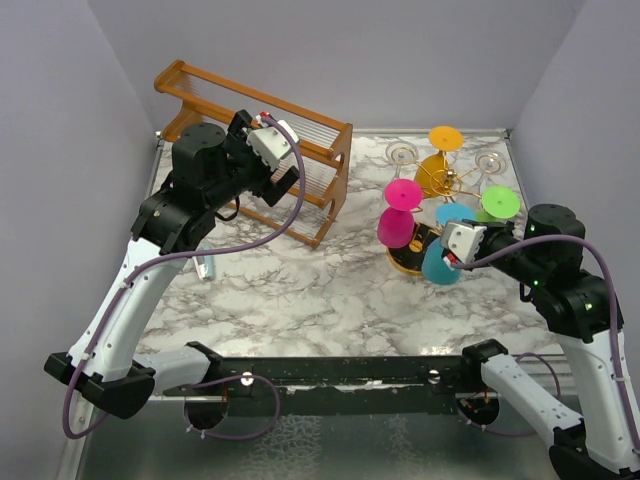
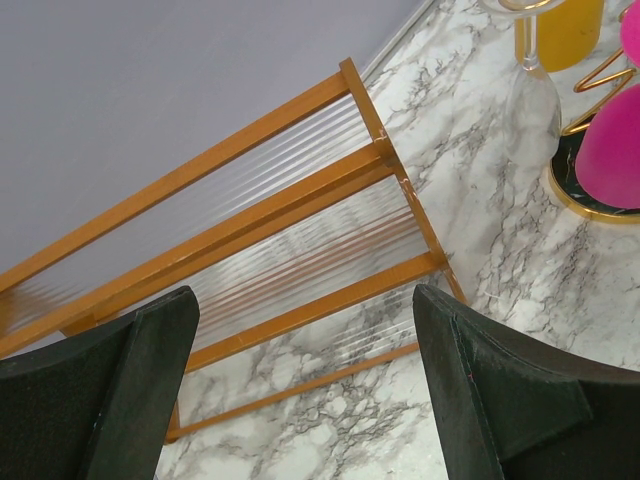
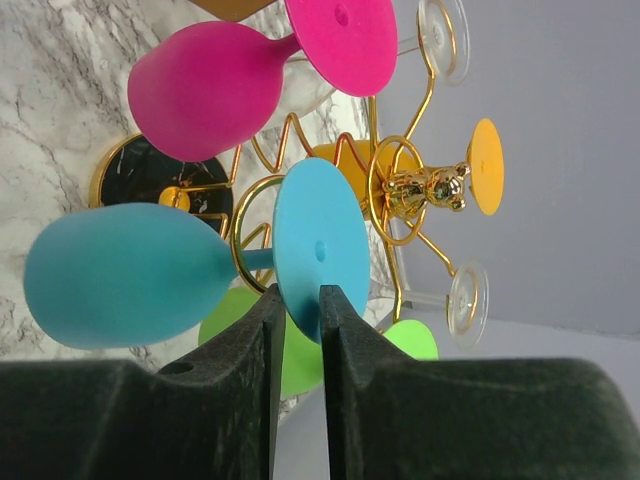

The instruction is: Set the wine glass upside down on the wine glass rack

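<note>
The right gripper (image 3: 298,305), nearly closed, pinches the blue wine glass (image 3: 120,275) foot.

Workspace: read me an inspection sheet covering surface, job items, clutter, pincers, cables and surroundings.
Surface: white marble table.
Job's things: gold wire rack upright; blue wine glass upside down at it, foot held by the right pincer; pink glass, orange glass, green glass hang inverted too.
Clutter: wooden slatted shelf, far left.
Grippers: left pincer open, empty, facing the shelf; right pincer shut on the blue glass's foot.
Cables: purple cables loop along both arms.
Surroundings: grey walls.
</note>
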### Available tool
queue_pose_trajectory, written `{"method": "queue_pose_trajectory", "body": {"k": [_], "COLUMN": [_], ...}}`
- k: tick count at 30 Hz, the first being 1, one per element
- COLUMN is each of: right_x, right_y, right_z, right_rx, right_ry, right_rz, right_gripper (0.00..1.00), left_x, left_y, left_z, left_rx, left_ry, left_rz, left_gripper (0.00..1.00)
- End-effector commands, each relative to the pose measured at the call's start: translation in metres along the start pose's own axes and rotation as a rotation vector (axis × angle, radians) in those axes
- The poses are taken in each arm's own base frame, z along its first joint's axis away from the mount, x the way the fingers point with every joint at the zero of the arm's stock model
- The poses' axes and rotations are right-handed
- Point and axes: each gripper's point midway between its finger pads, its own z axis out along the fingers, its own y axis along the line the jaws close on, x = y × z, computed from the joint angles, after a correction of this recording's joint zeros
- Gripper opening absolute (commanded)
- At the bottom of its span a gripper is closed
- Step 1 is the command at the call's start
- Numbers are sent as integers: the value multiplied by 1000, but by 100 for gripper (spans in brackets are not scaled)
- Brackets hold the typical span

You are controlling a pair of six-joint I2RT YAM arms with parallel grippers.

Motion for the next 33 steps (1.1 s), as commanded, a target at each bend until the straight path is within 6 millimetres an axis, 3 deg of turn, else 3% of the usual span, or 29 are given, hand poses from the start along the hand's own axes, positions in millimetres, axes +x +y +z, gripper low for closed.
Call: {"method": "queue_pose_trajectory", "body": {"k": [1,24,33], "right_x": [-2,6,1], "right_y": [4,17,21], "right_z": [-2,-3,-8], "right_rx": [-4,-28,-37], "right_ry": [-17,-2,-26], "right_rz": [18,51,71], "right_gripper": [23,33,43], "left_x": [-2,0,4], "left_y": [-2,-5,-7], "left_z": [1,4,4], "left_rx": [17,35,39], "left_ry": [-17,-13,-7], "left_rz": [9,17,21], "left_gripper": [91,91,91]}}
